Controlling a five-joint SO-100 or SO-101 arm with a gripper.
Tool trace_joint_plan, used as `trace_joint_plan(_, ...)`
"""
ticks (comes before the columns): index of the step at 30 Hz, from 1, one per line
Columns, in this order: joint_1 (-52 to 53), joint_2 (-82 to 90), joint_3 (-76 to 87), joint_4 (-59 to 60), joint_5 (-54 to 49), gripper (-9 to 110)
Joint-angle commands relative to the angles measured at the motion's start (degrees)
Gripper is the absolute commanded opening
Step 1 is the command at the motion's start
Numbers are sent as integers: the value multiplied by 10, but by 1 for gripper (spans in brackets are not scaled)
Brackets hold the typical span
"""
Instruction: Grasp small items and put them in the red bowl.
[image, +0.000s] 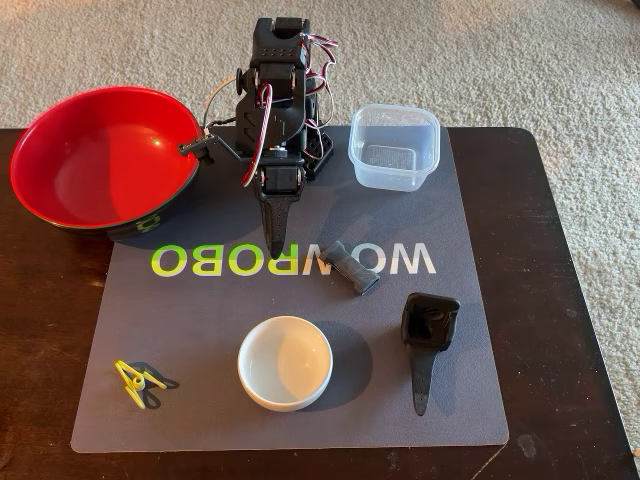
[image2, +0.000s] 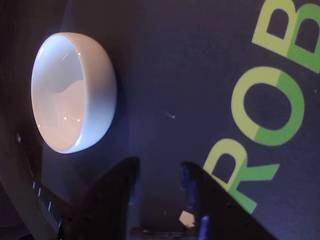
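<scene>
The red bowl (image: 100, 150) sits at the back left, partly off the grey mat (image: 200, 310). Spread on the mat are a small white bowl (image: 285, 362), a dark ribbed cylinder (image: 352, 267), a black scoop-shaped part (image: 428, 335), a yellow-green clip (image: 138, 383) and a clear square container (image: 394, 145). My gripper (image: 275, 250) points down at the mat's green lettering, between the red bowl and the cylinder. In the wrist view the gripper (image2: 159, 164) is slightly open with only mat between the fingers, and the white bowl (image2: 75, 92) lies ahead to the left, untouched.
The mat lies on a dark wooden table (image: 560, 300) ringed by beige carpet. The arm's base (image: 300, 150) stands at the back centre, between the red bowl and the clear container. Bare mat shows between the items.
</scene>
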Motion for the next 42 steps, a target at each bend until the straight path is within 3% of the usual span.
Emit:
trace_joint_plan(1,-5,3,-4,-8,4,10)
trace_joint_plan(5,-58,3,-4,-9,5,10)
trace_joint_plan(7,-123,4,2,-9,84,10)
trace_joint_plan(9,-192,4,21,-9,242,10)
trace_joint_plan(10,-229,5,42,0,397,10)
trace_joint_plan(12,-307,0,42,110,563,10)
trace_joint_plan(16,-396,6,42,133,572,10)
trace_joint_plan(23,-367,21,42,133,555,10)
trace_joint_plan(25,-343,21,42,120,644,10)
trace_joint_plan(27,-333,20,25,90,613,10)
trace_joint_plan(29,-324,18,-14,83,517,10)
trace_joint_plan(33,-335,17,-143,116,371,19)
trace_joint_plan(35,-353,-25,-221,117,345,21)
trace_joint_plan(42,-353,-501,-654,135,210,24)
